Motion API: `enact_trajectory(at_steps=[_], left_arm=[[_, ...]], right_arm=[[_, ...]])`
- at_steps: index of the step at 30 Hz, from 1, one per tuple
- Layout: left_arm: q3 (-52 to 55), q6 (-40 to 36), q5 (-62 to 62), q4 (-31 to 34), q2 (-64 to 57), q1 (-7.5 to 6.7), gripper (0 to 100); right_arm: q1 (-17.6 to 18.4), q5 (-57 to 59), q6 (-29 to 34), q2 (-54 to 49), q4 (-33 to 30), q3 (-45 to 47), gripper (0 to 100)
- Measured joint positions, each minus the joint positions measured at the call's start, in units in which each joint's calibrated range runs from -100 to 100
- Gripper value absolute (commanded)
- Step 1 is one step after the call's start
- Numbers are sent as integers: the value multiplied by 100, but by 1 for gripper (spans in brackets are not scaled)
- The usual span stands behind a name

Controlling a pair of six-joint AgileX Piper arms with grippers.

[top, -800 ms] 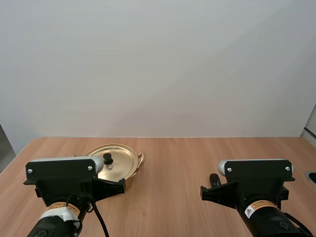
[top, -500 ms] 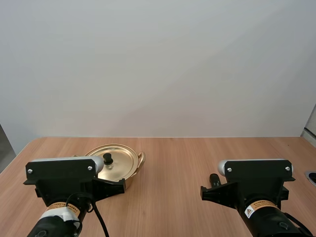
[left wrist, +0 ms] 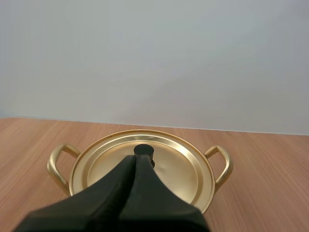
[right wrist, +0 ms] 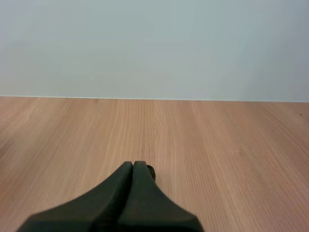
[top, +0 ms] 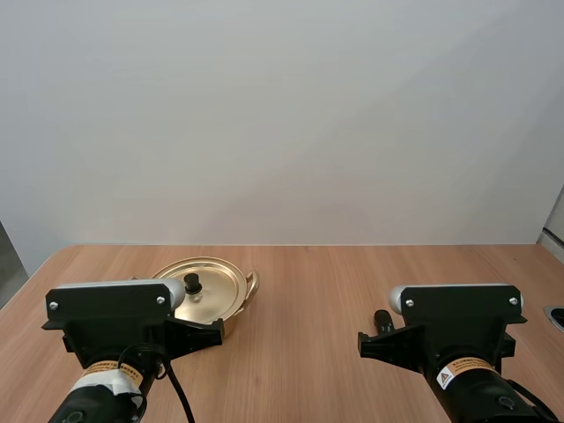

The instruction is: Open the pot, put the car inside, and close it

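**Risks: knob approach on shut fingers, car not being confirmed**

Left gripper (left wrist: 135, 157): fingers are being held shut on nothing and pressed into one wedge. The tips are being pointed at the lid's black knob (left wrist: 144, 150), just beyond them. The lid (left wrist: 178, 169) is being carried on the pot (left wrist: 211, 180), so the pot is being kept closed. It is standing on the left side of the table (right wrist: 217, 130).

If the approach is being made without opening first, the knob is likely being rammed rather than gripped, and the light pot is likely being shoved along the wood. The knob is small and round, so an off-centre pinch is likely being lost mid-lift, with the lid being dropped back.

Right gripper (right wrist: 133, 165): fingers are likewise being held together, empty, low over bare wood. A small dark thing (right wrist: 151, 171) is being half hidden just past the tips. Whether it is the car cannot be told. If it is, it risks being nudged away before the fingers are being opened around it.
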Motion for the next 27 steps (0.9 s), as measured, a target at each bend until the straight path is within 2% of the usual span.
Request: enact_trajectory(at_steps=[27], left_arm=[[0, 0, 0, 0, 0, 0, 0]], right_arm=[[0, 0, 37, 0, 122, 0, 0]])
